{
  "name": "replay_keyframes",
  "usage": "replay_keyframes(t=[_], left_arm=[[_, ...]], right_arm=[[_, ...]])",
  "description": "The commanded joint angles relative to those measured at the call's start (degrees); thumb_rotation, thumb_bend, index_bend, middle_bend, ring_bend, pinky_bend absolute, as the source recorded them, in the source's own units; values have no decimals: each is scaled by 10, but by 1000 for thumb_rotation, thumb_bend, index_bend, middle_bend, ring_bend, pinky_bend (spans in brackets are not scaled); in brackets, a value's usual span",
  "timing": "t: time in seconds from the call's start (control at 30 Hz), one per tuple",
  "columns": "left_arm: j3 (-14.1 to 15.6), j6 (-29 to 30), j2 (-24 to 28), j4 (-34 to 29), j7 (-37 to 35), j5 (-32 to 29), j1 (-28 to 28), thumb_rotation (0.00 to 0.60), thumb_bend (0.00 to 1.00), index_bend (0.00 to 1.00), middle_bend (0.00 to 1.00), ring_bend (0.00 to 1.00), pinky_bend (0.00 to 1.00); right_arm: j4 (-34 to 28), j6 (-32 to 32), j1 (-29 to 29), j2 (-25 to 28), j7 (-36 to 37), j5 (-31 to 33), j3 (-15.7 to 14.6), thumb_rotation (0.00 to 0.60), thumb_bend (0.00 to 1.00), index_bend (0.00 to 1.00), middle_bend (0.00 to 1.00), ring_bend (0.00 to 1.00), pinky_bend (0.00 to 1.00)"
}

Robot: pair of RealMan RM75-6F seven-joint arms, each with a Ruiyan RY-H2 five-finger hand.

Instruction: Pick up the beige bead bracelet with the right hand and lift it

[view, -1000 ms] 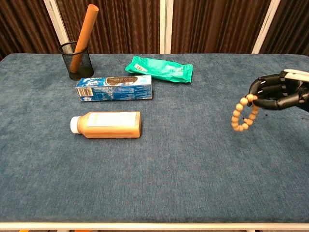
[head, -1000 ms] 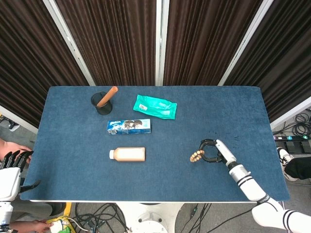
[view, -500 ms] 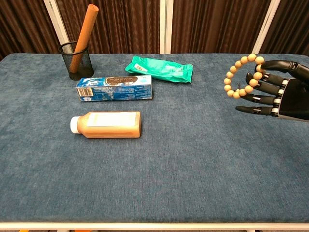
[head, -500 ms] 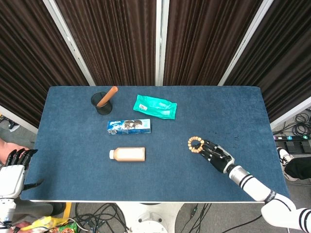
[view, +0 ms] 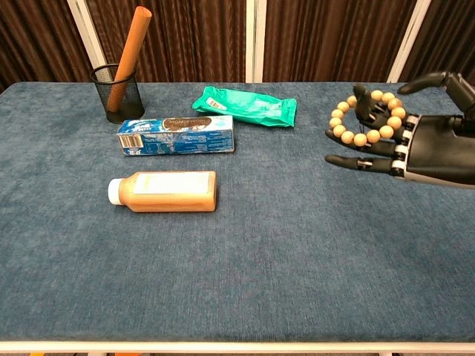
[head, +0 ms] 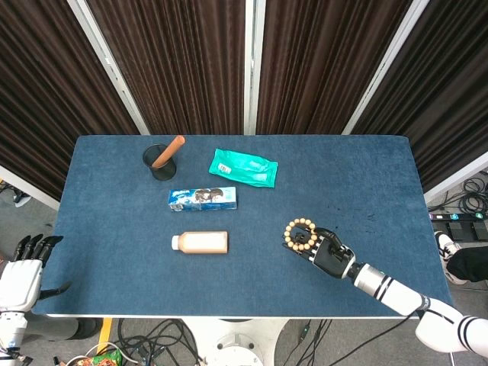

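A: Where is the beige bead bracelet?

B: It hangs looped over the fingers of the right hand, clear of the blue table. The fingers are spread rather than curled, and the ring of beads rests across them, so the hand carries the bracelet.

A: What lies nearest to it?

B: Taking the bracelet as the mark, the orange bottle lies on its side well off toward the left arm's side. The blue box lies beyond the bottle, further back on the table. The green packet sits behind the bracelet, toward the curtain. The black mesh cup, with a brown stick leaning in it, is the farthest, at the back corner.

A: Does anything stand between the bracelet and those things?

B: Only bare cloth; all are well apart from the hand.

A: And the left hand?

B: It hangs off the table's edge, far from the bracelet, with fingers apart and holding nothing.
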Motion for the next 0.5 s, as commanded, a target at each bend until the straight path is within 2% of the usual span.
replay_keyframes(t=[0.03,0.1,0.2,0.3,0.5], left_arm=[[3,3,-2,5,-5,1,3,600,0,164,158,57,0],[3,2,-2,5,-5,1,2,600,0,163,158,57,0],[4,1,-3,6,-5,0,2,600,0,164,158,57,0],[4,-1,-2,5,-5,0,2,600,0,164,158,57,0],[4,-4,-2,2,-3,-3,0,600,0,164,158,58,0]], right_arm=[[39,47,14,-27,-35,-10,-19,285,572,249,420,78,0],[47,53,13,-33,-87,-3,-17,285,486,241,420,81,0],[46,41,8,-42,-214,26,-6,282,339,240,424,98,0],[23,20,-2,-47,-348,75,12,282,225,259,474,152,0],[-7,1,-25,-70,-578,161,46,282,158,428,603,290,0]])
